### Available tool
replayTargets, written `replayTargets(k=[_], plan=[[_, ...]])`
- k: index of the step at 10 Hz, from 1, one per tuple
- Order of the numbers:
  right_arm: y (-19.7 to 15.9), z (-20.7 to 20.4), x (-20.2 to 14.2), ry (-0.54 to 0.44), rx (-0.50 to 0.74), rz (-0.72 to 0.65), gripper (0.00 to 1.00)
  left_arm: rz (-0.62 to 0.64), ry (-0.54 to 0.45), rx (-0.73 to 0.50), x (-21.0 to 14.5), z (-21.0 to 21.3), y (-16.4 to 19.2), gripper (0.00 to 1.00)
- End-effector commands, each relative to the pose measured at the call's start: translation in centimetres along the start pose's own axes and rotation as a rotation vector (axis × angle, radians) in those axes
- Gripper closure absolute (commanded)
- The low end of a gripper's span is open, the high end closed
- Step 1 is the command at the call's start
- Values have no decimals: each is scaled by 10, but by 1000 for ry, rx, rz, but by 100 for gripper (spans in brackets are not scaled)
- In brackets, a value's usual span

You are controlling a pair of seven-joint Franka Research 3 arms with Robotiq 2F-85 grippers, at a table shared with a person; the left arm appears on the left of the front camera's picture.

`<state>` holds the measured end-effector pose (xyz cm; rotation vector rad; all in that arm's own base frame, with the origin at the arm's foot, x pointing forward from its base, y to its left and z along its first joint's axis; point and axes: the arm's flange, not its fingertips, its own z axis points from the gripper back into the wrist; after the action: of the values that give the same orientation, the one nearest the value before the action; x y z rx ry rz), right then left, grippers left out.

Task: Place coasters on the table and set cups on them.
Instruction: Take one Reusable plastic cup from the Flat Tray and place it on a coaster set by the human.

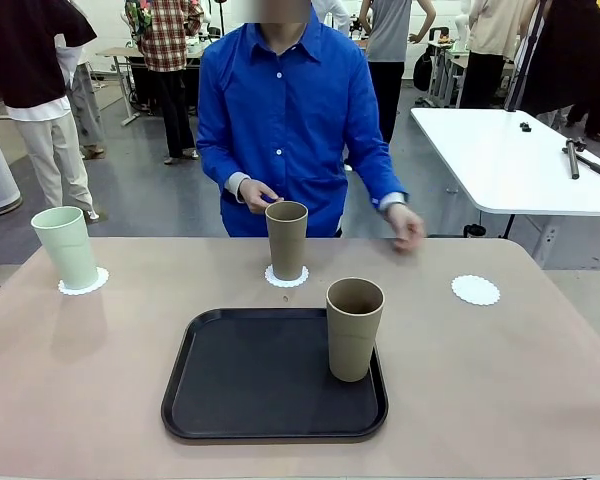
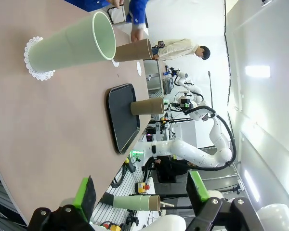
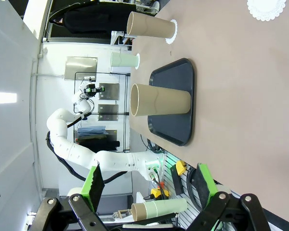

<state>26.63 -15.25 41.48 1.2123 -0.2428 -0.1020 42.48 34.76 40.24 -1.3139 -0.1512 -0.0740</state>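
On the beige table (image 1: 100,380), a mint green cup (image 1: 65,247) stands on a lacy white coaster (image 1: 84,283) at the far left. A tan cup (image 1: 286,240) stands on a second coaster (image 1: 286,277) at the far middle. Another tan cup (image 1: 354,328) stands upright on the black tray (image 1: 250,375), at its right side. A third coaster (image 1: 476,290) lies bare at the right. My left gripper (image 2: 140,190) is open and empty, off the table's left end, facing the mint cup (image 2: 72,45). Off the right end, my right gripper (image 3: 150,182) is open and empty, with the tray cup (image 3: 159,100) ahead.
A person in a blue shirt stands at the far side, one hand (image 1: 255,195) just behind the middle cup and the other hand (image 1: 408,228) over the far edge. A white table (image 1: 520,160) stands behind at the right. Other people move in the background.
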Motion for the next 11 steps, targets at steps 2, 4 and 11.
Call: replayTargets(k=[2,4,11], plan=[[18,-3,8,105,-11,72,0,3,-1,2,-1,1,0,0],[61,-16,33,197,-102,199,0,3,-1,2,-1,1,0,0],[174,-130,34,538,-655,975,0,3,-1,2,-1,1,0,0]])
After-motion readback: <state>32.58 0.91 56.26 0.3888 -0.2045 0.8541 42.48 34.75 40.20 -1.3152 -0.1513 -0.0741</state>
